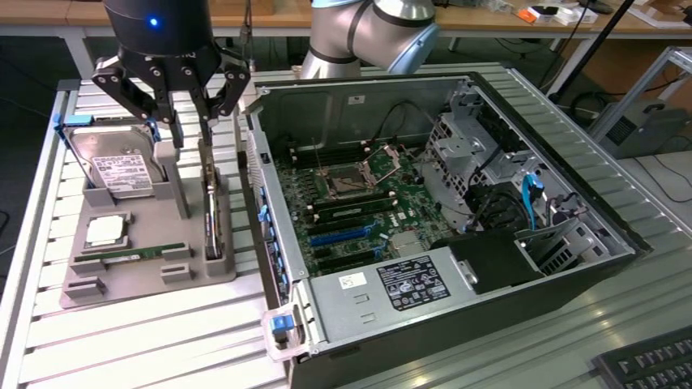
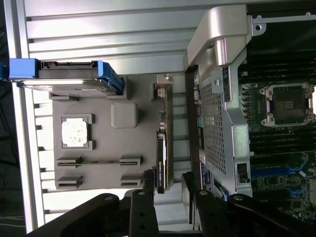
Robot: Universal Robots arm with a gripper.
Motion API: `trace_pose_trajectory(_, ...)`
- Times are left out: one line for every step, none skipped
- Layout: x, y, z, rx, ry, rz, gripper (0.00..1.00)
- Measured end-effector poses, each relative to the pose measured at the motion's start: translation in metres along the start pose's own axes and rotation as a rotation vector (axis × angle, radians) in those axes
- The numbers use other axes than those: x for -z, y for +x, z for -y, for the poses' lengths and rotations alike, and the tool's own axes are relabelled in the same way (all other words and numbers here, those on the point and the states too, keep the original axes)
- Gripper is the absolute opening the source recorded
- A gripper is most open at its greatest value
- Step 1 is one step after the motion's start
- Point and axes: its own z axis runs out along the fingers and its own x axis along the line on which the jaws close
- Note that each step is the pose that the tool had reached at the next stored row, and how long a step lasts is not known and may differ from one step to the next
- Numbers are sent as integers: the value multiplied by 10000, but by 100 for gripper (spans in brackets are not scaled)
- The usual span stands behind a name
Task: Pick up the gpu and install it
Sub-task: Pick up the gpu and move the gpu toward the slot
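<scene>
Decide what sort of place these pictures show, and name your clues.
Probably a robotics lab set up for computer assembly: a robot arm beside an opened computer case, and a grey fixture holding a hard drive and the gpu.

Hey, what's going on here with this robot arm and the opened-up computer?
A robot arm's pincer hangs open just above a graphics card, one finger to each side of it, not gripping. The card stands on edge in a grey parts holder beside the open computer case, so it is not installed yet. A hard drive sits in the same holder.
</scene>
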Motion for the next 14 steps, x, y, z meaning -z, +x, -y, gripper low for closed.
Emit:
trace_pose_trajectory(-1,0,1,0,0,0,36)
trace_pose_trajectory(-4,0,1,0,0,0,36)
trace_pose_trajectory(-6,0,2,0,1,0,36)
trace_pose_trajectory(-7,0,2,0,0,0,36)
trace_pose_trajectory(-9,0,3,0,0,0,36)
trace_pose_trajectory(-10,0,4,0,0,0,36)
trace_pose_trajectory(-13,0,5,0,0,0,36)
trace_pose_trajectory(-15,0,5,0,1,0,36)
trace_pose_trajectory(-16,0,5,0,1,-1,36)
trace_pose_trajectory(-19,0,6,0,0,0,36)
trace_pose_trajectory(-20,0,6,0,0,0,36)
trace_pose_trajectory(-22,1,6,0,1,-1,36)
trace_pose_trajectory(-25,0,7,0,0,0,36)
trace_pose_trajectory(-26,0,7,0,0,0,36)
